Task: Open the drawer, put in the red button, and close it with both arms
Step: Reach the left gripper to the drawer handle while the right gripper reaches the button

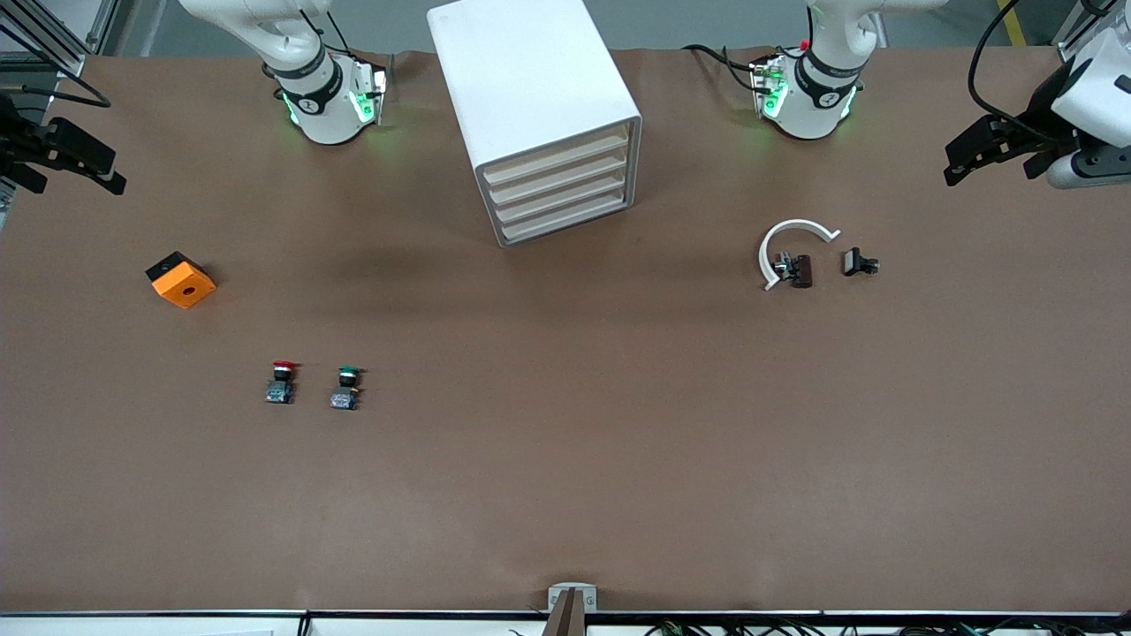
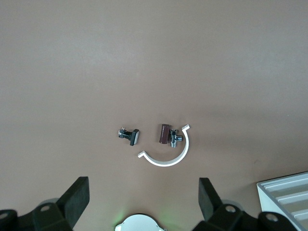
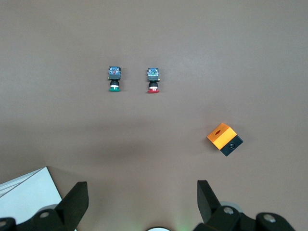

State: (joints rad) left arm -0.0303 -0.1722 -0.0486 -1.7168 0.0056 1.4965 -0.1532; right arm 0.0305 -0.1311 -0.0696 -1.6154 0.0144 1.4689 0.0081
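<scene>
In the front view you have the white cabinet (image 1: 539, 115) standing between the two arm bases, its four cream fronts all flush, so the drawer (image 1: 558, 160) is not yet opened and nothing of the task looks started. The red button (image 1: 281, 382) stands on the brown table (image 1: 565, 495) toward the right arm's end, just beside the green button (image 1: 345, 388), well nearer the camera than the cabinet; you will want to pick by cap colour. The left gripper (image 1: 985, 155) hangs at the left arm's end of the table and the right gripper (image 1: 66, 159) at the other end, both parked wide, probably to leave the cabinet's front free. An orange block (image 1: 181, 280) lies near the right gripper. Your left wrist view shows its fingers (image 2: 77, 197) spread apart, empty, over a white half-ring (image 2: 168, 151), a brown part (image 2: 165, 133) and a small black clip (image 2: 130, 135). Your right wrist view shows fingers (image 3: 77, 199) likewise spread and empty, with the red button ahead.
</scene>
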